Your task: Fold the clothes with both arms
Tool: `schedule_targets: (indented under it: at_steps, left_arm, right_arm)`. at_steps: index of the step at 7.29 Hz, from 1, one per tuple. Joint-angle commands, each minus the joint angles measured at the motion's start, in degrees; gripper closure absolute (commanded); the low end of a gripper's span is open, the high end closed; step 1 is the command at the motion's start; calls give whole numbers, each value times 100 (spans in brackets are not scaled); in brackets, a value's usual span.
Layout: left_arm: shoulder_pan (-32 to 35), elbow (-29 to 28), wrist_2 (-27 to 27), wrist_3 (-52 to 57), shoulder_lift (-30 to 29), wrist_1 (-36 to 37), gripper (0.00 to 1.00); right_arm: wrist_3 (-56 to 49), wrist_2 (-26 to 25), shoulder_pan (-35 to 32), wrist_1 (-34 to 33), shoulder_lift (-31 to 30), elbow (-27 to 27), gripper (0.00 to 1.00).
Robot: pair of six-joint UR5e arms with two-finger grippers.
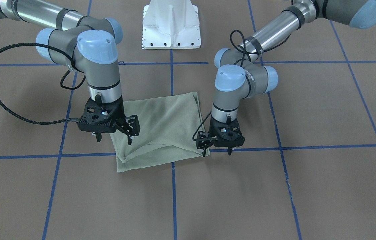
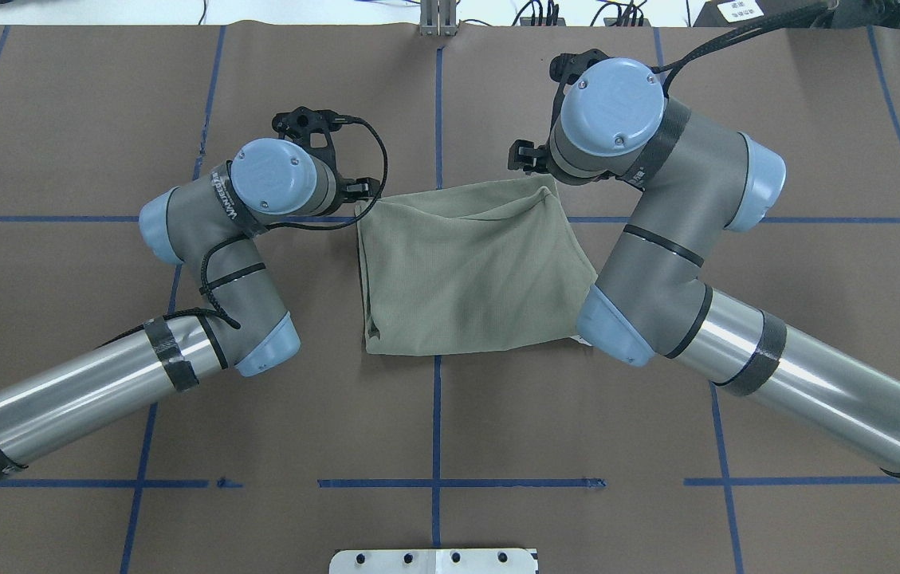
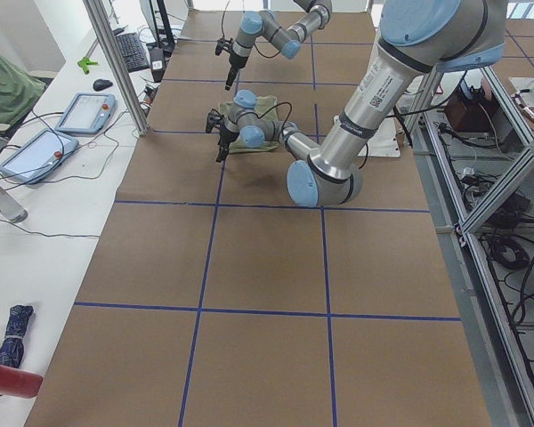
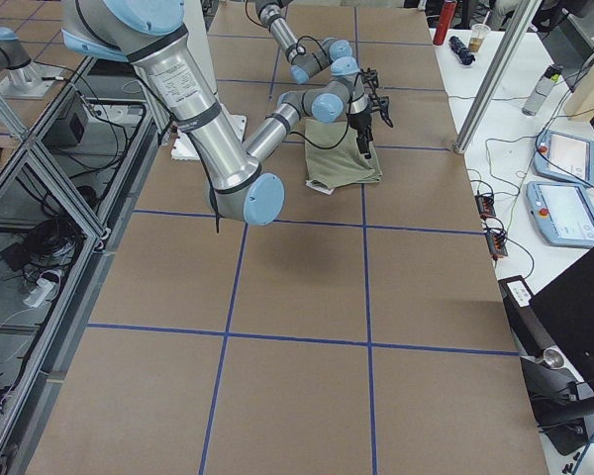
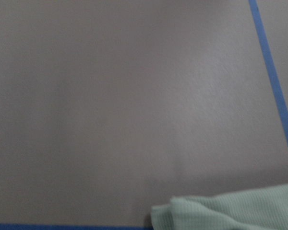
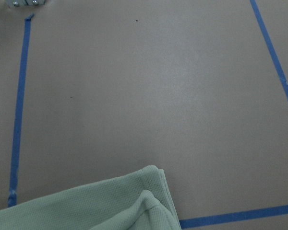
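Note:
The sage-green shirt (image 1: 163,128) lies folded into a rough rectangle on the brown table, with a loose fold along its edge away from the robot. It also shows in the overhead view (image 2: 465,267). My left gripper (image 1: 216,152) is open, pointing down, with one fingertip (image 1: 203,154) beside the shirt's corner. My right gripper (image 1: 114,140) is open and empty, with one fingertip (image 1: 129,141) over the shirt's opposite edge. Each wrist view shows only a shirt corner at its bottom edge, the left (image 5: 230,211) and the right (image 6: 86,206). No fingers show there.
The white pedestal base (image 1: 171,25) stands behind the shirt on the robot's side. Blue tape lines (image 1: 174,186) cross the brown table. Side benches hold tablets (image 3: 84,111) and bottles (image 4: 447,20) beyond the table's long edge.

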State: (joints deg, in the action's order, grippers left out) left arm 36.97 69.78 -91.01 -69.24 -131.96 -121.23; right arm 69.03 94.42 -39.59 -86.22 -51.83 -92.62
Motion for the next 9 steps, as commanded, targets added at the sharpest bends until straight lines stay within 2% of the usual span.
schedule_targets:
  at_steps: [1, 2, 3, 4, 5, 6, 7, 8, 9]
  left_arm:
    - [196, -351, 127, 68, -5, -331, 0]
    - [249, -238, 49, 138, -40, -270, 0]
    - [328, 181, -309, 374, 3, -87, 0]
    - [415, 1003, -469, 550, 256, 498, 0]
    - [416, 2343, -497, 847, 755, 1391, 0]
    - [503, 3505, -758, 1433, 994, 2418, 0]
    - [774, 4169, -1013, 1866, 1136, 3125, 0]
    - [1064, 4428, -1207, 2444, 1390, 3245, 0]
    - [1623, 4457, -1670, 3459, 1671, 3246, 0]
  right_arm:
    - [-20, -11, 40, 9, -28, 7, 0]
    - [-56, -2, 40, 9, -29, 7, 0]
    - [-73, 50, 40, 0, -11, -1, 0]
    - [-448, 277, -56, -87, -2, 7, 0]
    - [-1095, 740, -370, -96, -37, -10, 0]
    - [-1519, 1023, -600, -105, -229, -28, 0]
    - [-2011, 1322, -941, -114, -387, -141, 0]
    - [-2634, 1769, -1362, -253, -833, -482, 0]
    - [-3501, 2199, -1924, -611, -1229, -876, 0]
